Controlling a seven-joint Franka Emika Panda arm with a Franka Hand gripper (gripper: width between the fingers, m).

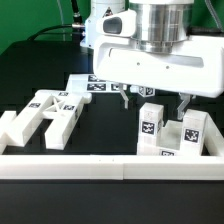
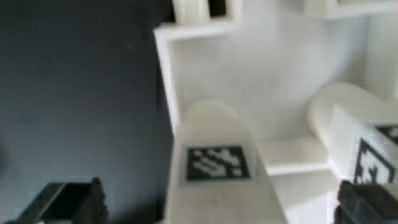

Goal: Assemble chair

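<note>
Chair [image 1: 168, 142] sat partly built directly beneath the gripper [image 1: 155, 108]: a white slab with two tagged upright posts, the nearer post [image 1: 150, 126] under the gap between the fingers, the other post [image 1: 190, 130] under the finger on the exterior view's right. Gripper was spread wide and held nothing; in the wrist view the dark fingertips [image 2: 71, 200] stood clear of the post, with bare table showing between. Parts looked like rigid, light moulded plastic with smooth, probably slippery faces, unlikely to break but easy to tip or twist. Best hold judged to be across a post's flat parallel sides, low and square, away from the flat top. More chair parts, the loose pieces [image 1: 45, 112], lay well off to the hand's side, toward the exterior view's left. Marker board [image 1: 92, 82] lay beyond the hand, border rail [image 1: 110, 167] ran along the near edge.
</note>
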